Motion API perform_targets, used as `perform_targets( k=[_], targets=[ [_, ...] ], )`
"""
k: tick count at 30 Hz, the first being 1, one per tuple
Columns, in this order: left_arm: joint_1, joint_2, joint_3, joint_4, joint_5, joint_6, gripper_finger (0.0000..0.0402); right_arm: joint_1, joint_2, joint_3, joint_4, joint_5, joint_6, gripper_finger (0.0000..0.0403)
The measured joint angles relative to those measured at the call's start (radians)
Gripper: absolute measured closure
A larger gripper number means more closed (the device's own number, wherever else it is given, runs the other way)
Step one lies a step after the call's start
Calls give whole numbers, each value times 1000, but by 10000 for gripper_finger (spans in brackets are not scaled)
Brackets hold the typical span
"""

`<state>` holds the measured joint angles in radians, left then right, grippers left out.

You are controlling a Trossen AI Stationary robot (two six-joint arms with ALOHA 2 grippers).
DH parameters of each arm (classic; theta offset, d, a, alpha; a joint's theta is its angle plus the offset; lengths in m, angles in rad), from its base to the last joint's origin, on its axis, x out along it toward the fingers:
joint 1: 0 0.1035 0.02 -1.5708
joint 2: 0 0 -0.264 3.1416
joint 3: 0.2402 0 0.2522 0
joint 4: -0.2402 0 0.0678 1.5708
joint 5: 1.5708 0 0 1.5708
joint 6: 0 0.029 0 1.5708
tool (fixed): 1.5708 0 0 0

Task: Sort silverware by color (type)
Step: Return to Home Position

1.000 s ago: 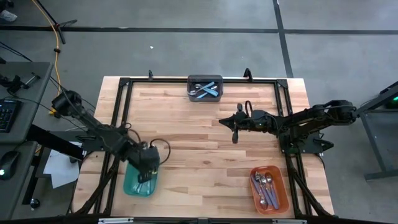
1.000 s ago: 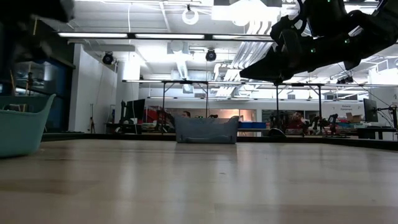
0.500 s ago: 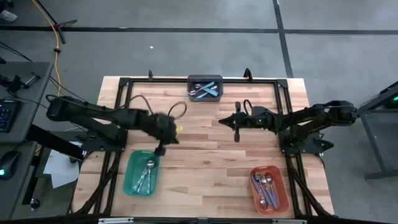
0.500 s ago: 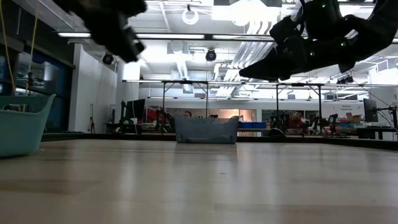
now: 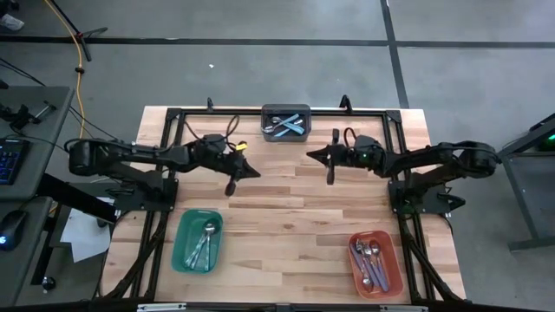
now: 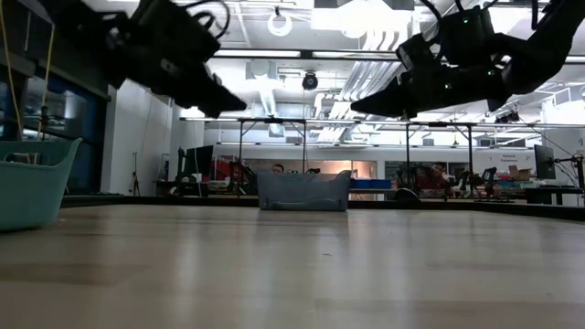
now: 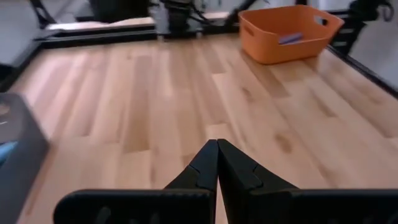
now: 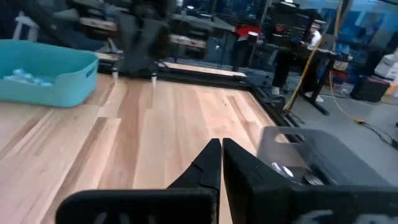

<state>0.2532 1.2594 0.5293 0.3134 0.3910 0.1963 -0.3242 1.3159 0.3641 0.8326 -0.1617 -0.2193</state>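
Both grippers hang in the air over the bare middle of the table, shut and holding nothing. My left gripper (image 5: 231,185) (image 7: 217,142) (image 6: 239,108) is left of centre, and my right gripper (image 5: 329,178) (image 8: 221,142) (image 6: 355,111) is right of centre. Between and beyond them, at the far edge, the grey bin (image 5: 286,123) (image 6: 303,192) holds light blue-handled spoons (image 5: 289,126). More spoons (image 5: 205,245) lie in the teal bin (image 5: 184,251) at the near left. Others (image 5: 370,260) lie in the orange bin (image 5: 390,273) at the near right.
A black metal frame (image 5: 173,117) runs around the tabletop edges. Bare wood (image 5: 277,208) lies between the three bins. The left wrist view shows the orange bin (image 7: 289,31) ahead. The right wrist view shows the teal bin (image 8: 43,71) and the grey bin (image 8: 317,158).
My left gripper has risen from the teal bin and swung toward the far edge and the table's middle, ending left of the grey bin. My right gripper has shifted slightly toward the far edge. The spoons in the bins have stayed put.
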Motion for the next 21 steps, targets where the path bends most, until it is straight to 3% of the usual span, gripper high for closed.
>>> perform_targets(
  k=[5,9,17,21],
  targets=[
    [66,-1,-131,162,9,-20,402,41,-30,-5,-34,42,-37,403],
    [97,-24,-218,287,80,-57,401,43,-94,-66,-44,50,-36,403],
    [156,-159,-307,333,102,-90,401,43,-402,-258,-54,34,32,403],
    [171,-237,-349,337,99,-107,401,43,-558,-295,-180,33,57,403]
  ],
)
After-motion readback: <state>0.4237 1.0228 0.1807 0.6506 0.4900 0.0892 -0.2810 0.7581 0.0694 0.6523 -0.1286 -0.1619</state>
